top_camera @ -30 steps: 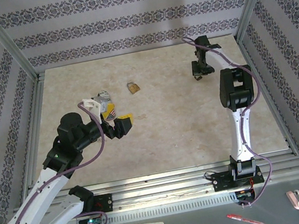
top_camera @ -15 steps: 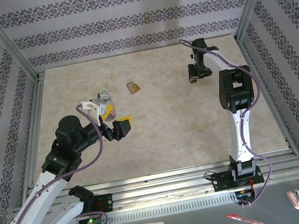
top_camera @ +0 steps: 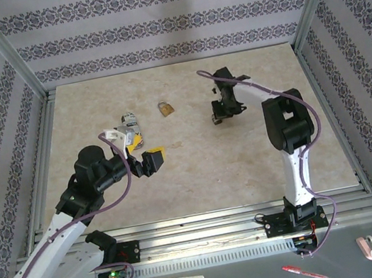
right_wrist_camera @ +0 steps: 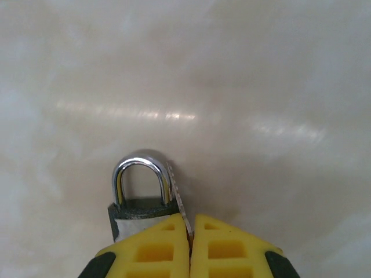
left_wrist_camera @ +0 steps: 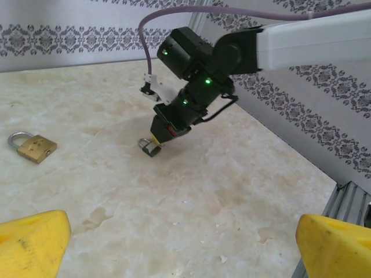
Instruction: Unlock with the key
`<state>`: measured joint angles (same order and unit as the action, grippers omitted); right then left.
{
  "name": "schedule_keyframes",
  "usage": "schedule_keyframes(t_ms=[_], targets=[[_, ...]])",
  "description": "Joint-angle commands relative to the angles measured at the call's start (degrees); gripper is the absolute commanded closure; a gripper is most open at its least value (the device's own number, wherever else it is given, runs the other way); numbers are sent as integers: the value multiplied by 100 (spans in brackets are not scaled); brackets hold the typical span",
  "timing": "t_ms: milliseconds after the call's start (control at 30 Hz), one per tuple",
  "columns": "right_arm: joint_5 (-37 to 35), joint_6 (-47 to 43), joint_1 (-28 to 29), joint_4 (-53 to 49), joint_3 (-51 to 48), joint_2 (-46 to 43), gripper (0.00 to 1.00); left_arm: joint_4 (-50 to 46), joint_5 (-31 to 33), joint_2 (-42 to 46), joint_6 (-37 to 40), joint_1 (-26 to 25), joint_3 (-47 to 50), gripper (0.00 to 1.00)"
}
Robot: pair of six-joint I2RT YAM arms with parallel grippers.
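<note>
Right gripper (right_wrist_camera: 190, 225) pinched tight on the key (right_wrist_camera: 178, 197) — thin blade sticks out just beside the dark-grey padlock (right_wrist_camera: 134, 212) shackle, low over the table (top_camera: 198, 165). Left gripper (left_wrist_camera: 184, 246) jaws wide — brass padlock (left_wrist_camera: 35, 147) well apart.

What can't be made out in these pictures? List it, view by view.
- Right wrist: the key shows as a thin blade edge; the shut jaws of the right gripper hide its head.
- Right wrist: the jaws cover the lower body and keyhole of the small dark-grey padlock.
- Top external: the key is too small to tell from that padlock.
- Left wrist: the keyhole of the brass padlock is too small to see.
</note>
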<state>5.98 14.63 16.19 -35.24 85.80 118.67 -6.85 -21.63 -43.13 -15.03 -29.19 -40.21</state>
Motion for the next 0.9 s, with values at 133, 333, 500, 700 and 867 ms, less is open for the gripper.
schedule_keyframes(t_ms=[133,333,500,700,867], targets=[[345,1015,930,1070,-1351,-752,100,-56,580,-97,-674,-17,190,0],[514,1064,1259,1460,-1476,-1000,100,-167,675,-483,-1165,-35,244,0],[409,1314,1164,1479,-1814,-1754,100,-763,895,-1106,-1590,-110,-99,1],[37,990,872,1076,-2473,-3225,100,-1866,1103,-2418,-2404,-384,-1048,3],[-42,923,811,993,-3217,-4326,100,-1796,1020,-3219,-3211,-822,-1484,4]])
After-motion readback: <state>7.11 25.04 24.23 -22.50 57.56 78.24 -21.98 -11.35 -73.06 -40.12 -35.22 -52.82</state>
